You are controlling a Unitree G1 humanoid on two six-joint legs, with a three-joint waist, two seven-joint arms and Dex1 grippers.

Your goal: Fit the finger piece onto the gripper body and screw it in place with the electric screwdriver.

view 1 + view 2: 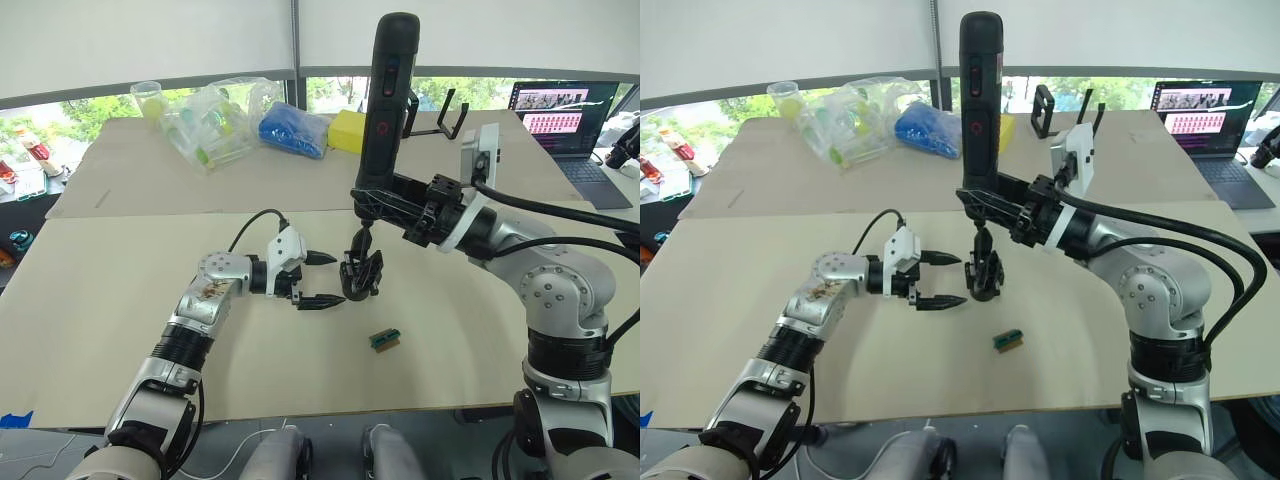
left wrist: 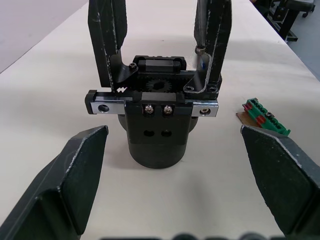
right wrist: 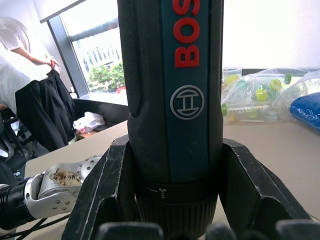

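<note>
**Matte black on pale board**

Black plastic and dark metal make up the small chunky gripper body (image 1: 361, 276), my landmark: a round cylindrical base, a flat bar across its front with two silver screw heads, and upright tapered fingers above it. It stands on the smooth beige table (image 1: 120, 300).

My right gripper (image 3: 175, 200) clasps the long black cylindrical electric screwdriver (image 1: 385, 110) around its ribbed collar, its two wedge-shaped fingers pressed against either side of the barrel. I hold the tool upright directly above the gripper body, bit end down; red lettering and a round emblem run along its glossy blue-black side panel.

My left gripper (image 1: 320, 279) hovers just beside the gripper body, fingers spread apart and grasping nothing, its pointed tips aimed at the round base. From the left wrist camera, the two blunt, dusty-edged fingers (image 2: 75, 175) flank the base without touching it.

Near the gripper body, towards me, lies a tiny green-and-tan ridged block (image 1: 384, 339), flat on the table.
</note>
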